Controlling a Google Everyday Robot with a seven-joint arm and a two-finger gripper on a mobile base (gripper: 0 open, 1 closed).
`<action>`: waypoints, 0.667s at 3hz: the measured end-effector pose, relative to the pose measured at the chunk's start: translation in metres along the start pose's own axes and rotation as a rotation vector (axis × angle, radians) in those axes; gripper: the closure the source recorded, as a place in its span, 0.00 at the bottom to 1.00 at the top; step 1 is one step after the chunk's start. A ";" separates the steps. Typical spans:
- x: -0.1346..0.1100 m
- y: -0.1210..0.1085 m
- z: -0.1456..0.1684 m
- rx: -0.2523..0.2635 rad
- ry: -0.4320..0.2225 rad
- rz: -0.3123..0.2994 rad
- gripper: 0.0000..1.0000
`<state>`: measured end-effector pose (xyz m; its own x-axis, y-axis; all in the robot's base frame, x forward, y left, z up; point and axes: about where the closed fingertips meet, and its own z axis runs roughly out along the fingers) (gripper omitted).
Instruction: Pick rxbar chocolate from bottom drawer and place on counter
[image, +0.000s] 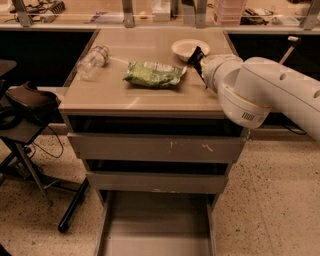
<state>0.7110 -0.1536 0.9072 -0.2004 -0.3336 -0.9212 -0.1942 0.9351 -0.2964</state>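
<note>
My gripper (201, 64) is over the right side of the counter (150, 97), at the end of the big white arm, which hides most of it. It is shut on the rxbar chocolate (195, 54), a small flat black wrapper with a pale edge. The wrapper sticks out tilted just above the counter, next to the white bowl. The bottom drawer (155, 225) is pulled open at the foot of the cabinet. Its grey floor is bare where it shows.
A green snack bag (153, 74) lies mid-counter. A clear plastic bottle (91, 61) lies on its side at the left. A white bowl (187, 48) stands at the back right. The two upper drawers (155, 147) are slightly open. A dark chair (25, 100) stands to the left.
</note>
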 end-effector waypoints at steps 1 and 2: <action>0.001 0.000 0.001 0.001 0.002 0.002 1.00; 0.001 0.000 0.001 0.001 0.002 0.002 0.81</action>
<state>0.7117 -0.1543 0.9062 -0.2030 -0.3322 -0.9211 -0.1930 0.9358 -0.2950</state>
